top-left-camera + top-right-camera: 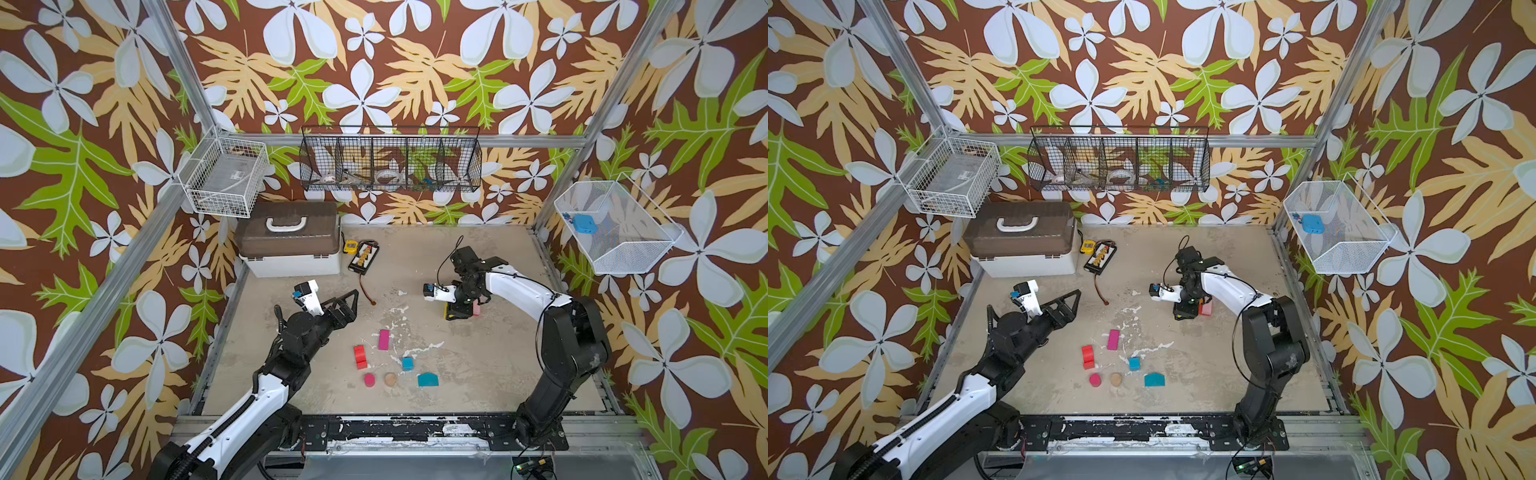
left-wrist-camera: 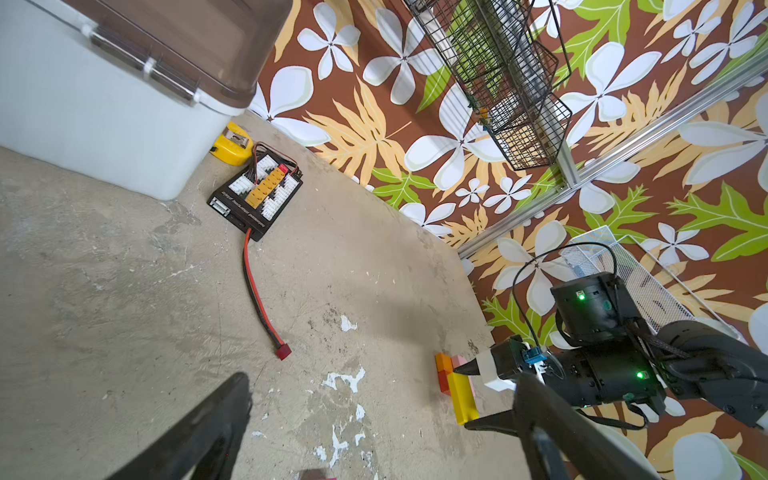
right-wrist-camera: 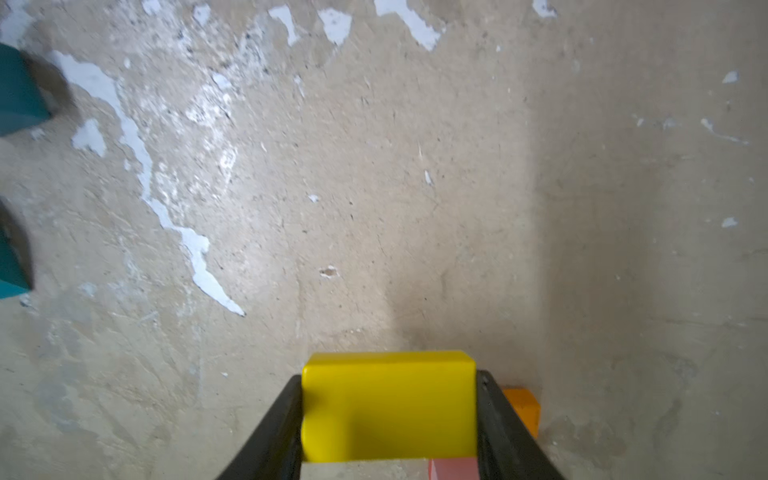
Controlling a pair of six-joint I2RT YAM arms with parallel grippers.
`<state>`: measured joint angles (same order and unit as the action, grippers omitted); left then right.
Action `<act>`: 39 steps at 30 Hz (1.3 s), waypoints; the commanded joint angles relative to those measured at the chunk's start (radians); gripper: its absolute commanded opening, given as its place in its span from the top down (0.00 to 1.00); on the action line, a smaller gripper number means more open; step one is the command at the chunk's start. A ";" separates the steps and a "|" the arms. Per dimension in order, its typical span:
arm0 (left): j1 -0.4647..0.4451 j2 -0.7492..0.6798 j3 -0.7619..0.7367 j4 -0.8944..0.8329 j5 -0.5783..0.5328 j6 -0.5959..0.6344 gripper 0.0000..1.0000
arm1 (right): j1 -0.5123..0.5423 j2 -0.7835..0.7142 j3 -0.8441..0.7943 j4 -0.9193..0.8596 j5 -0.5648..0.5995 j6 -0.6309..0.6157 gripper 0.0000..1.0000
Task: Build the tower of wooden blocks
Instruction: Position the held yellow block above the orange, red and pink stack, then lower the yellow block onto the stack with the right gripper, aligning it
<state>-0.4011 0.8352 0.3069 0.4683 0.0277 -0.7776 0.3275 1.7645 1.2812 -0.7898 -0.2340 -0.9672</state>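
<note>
My right gripper (image 3: 388, 415) is shut on a yellow block (image 3: 388, 405), its jaws clamping both short ends. It holds the block (image 2: 463, 399) right over the low start of the tower: an orange block (image 2: 444, 362), a red one (image 2: 444, 380) and a pink one (image 2: 459, 360). Whether the yellow block rests on them I cannot tell. In both top views the right gripper (image 1: 459, 309) hides most of that stack; the pink block (image 1: 476, 308) shows beside it. Loose wood blocks lie nearer the front: magenta brick (image 1: 384, 339), red brick (image 1: 360, 356), blue cube (image 1: 407, 363), teal house piece (image 1: 428, 379), magenta cylinder (image 1: 369, 379), tan cylinder (image 1: 390, 379). My left gripper (image 1: 351, 305) hangs wide open and holds nothing.
A white box with a brown lid (image 1: 286, 241) stands at the back left. Beside it lie a yellow tape measure (image 1: 350, 247) and a black connector board (image 1: 363, 257) trailing a red-black cable (image 2: 259, 299). Wire baskets (image 1: 390, 164) hang on the walls.
</note>
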 commanded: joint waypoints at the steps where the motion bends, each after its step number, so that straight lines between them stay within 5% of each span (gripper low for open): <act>1: -0.002 0.003 0.001 0.031 0.004 0.002 0.00 | -0.041 -0.035 -0.035 0.065 -0.050 -0.085 1.00; 10: -0.001 -0.036 0.004 0.012 -0.019 0.017 0.00 | -0.173 -0.130 -0.110 0.181 -0.246 -0.240 1.00; 29: -0.001 -0.024 0.008 0.014 -0.026 0.026 0.00 | -0.223 0.103 -0.020 0.153 -0.236 -0.241 0.94; 39: -0.001 -0.026 0.009 0.006 -0.035 0.035 0.00 | -0.237 0.102 -0.034 0.177 -0.232 -0.234 0.90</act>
<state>-0.4011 0.8116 0.3077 0.4675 0.0044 -0.7544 0.0902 1.8755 1.2572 -0.6155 -0.4637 -1.2083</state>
